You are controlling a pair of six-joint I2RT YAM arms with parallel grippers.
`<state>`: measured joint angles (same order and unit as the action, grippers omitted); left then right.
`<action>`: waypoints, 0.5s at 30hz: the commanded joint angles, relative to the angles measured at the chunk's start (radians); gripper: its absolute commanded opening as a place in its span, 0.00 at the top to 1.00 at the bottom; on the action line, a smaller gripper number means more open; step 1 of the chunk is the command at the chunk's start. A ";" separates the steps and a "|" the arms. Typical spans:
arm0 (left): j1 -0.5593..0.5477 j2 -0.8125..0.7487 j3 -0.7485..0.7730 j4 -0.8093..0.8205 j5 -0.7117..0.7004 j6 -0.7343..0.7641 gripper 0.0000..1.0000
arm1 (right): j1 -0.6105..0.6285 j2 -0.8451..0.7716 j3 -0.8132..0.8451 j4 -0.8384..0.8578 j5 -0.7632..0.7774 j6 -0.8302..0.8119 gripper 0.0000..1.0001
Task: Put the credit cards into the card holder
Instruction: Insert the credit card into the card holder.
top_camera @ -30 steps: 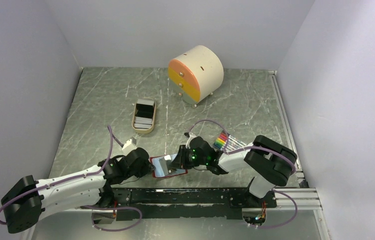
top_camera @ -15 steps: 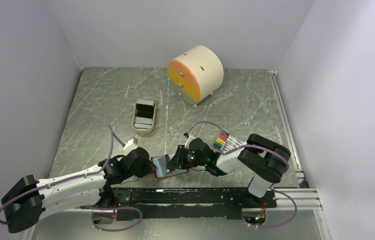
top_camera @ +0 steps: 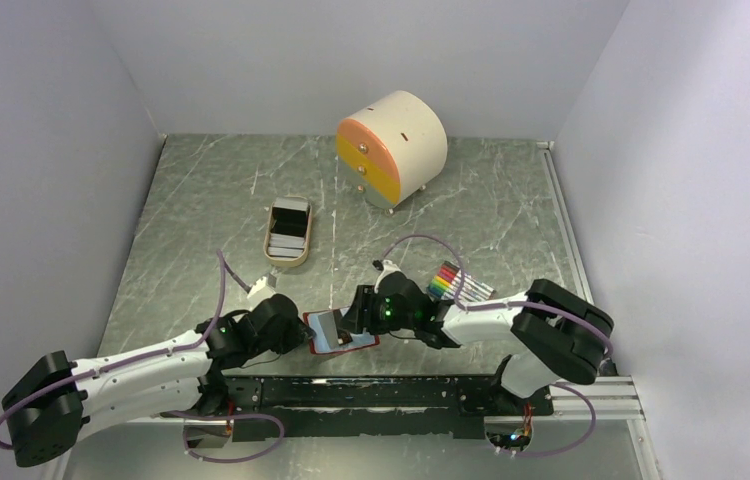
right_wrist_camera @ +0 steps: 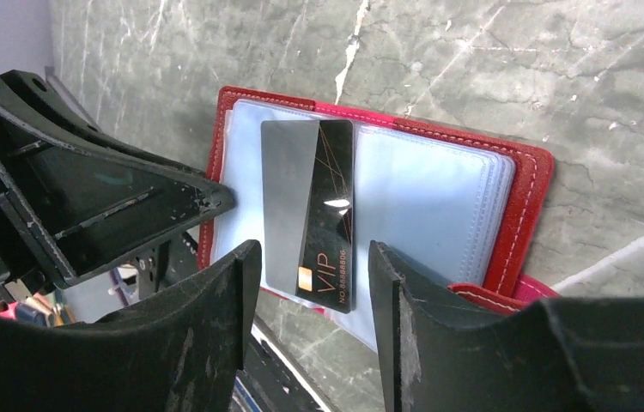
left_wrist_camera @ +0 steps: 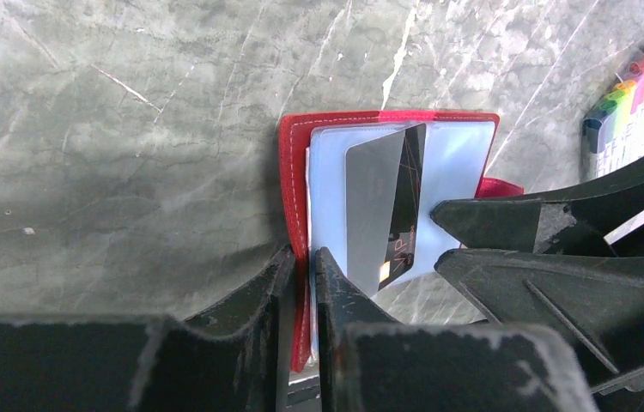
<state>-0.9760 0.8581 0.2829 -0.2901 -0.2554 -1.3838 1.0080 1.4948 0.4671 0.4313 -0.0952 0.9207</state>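
Observation:
The red card holder (top_camera: 323, 340) lies open near the table's front edge, its pale blue pockets (right_wrist_camera: 439, 197) facing up. My left gripper (left_wrist_camera: 301, 255) is shut on its red cover edge (left_wrist_camera: 291, 172). A half silver, half dark credit card (right_wrist_camera: 310, 206) lies across the pockets, its lower end staying within the holder's edge. My right gripper (right_wrist_camera: 314, 251) stands open over that end, its fingers on either side and apart from the card. More credit cards (top_camera: 289, 225) lie in a tan oval tray (top_camera: 269, 250) further back.
A round cream cabinet with orange and yellow drawers (top_camera: 393, 148) stands at the back. A bundle of rainbow sticks (top_camera: 448, 280) lies just right of my right gripper. A small white block (top_camera: 261, 285) on a purple cable sits by my left arm. A black rail (top_camera: 381, 390) runs along the front edge.
My right gripper has opened and let go of the card, which now rests on the holder's pockets. The right arm's elbow swung to the right. My left gripper kept its hold.

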 commanded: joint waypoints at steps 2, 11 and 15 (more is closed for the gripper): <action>0.006 -0.003 0.003 0.025 0.019 0.015 0.81 | 0.004 0.041 0.041 -0.045 0.021 -0.032 0.48; 0.006 -0.014 -0.009 0.042 0.022 0.014 0.81 | 0.030 0.088 0.055 0.015 -0.028 0.002 0.49; 0.007 -0.020 -0.021 0.072 0.030 0.016 0.77 | 0.034 0.100 0.055 0.055 -0.063 0.023 0.49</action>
<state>-0.9760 0.8539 0.2787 -0.2760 -0.2466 -1.3815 1.0317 1.5719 0.5179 0.4591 -0.1230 0.9230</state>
